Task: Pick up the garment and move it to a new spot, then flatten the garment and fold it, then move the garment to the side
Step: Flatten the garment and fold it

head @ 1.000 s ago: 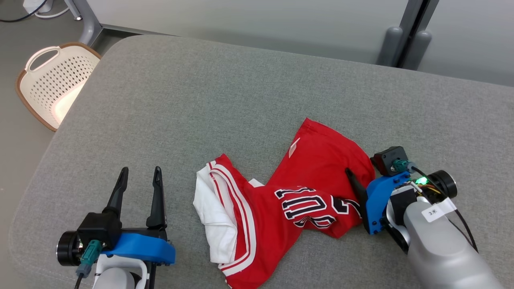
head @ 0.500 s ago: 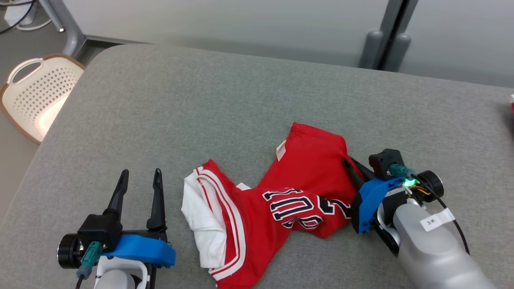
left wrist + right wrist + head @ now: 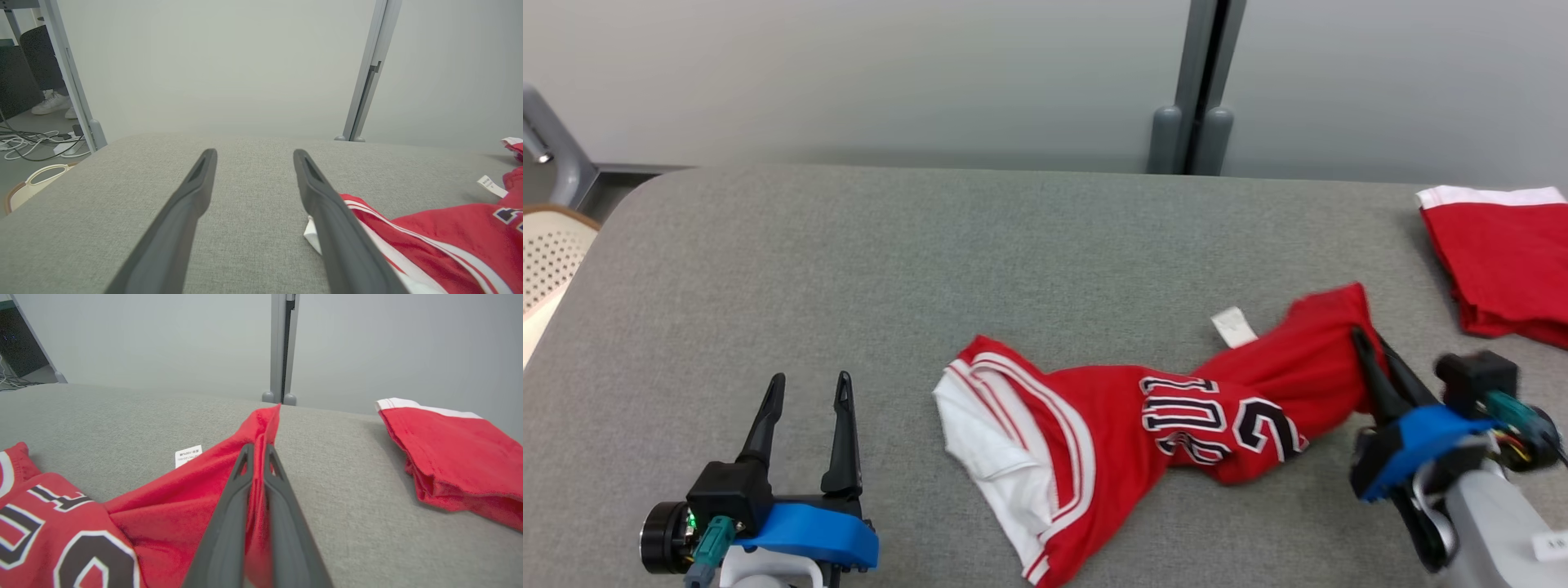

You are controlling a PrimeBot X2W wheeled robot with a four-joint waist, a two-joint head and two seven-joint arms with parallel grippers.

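The grey bench (image 3: 931, 245) has its far edge at 12 o'clock against a pale wall with a grey post (image 3: 1196, 82), and its rounded corner at 10 o'clock, beyond which a sliver of a cream basket (image 3: 543, 253) shows. From 9 to 12 o'clock the bench top is bare cloth, the widest room on it. At 2 o'clock a folded red piece (image 3: 1503, 269) lies at the right border. The garment (image 3: 1111, 425), a red jersey with white trim and dark numerals, lies stretched from 6 toward 3 o'clock, with a white label (image 3: 1233, 327) at its upper edge. The left fingers (image 3: 843, 433) stand wide apart at 7 o'clock, tips toward 12, touching nothing, well apart from the garment's white end. The right fingers (image 3: 1372, 371) at 4 o'clock are pressed together on the garment's red corner; in the right wrist view the cloth runs up between them (image 3: 233, 510). Against a second ago, the camera has turned right, so the basket is nearly out and the folded piece has come in; the right fingers have closed, and the garment, then bunched with a flap toward 12 o'clock, is drawn out longer toward 3 o'clock.
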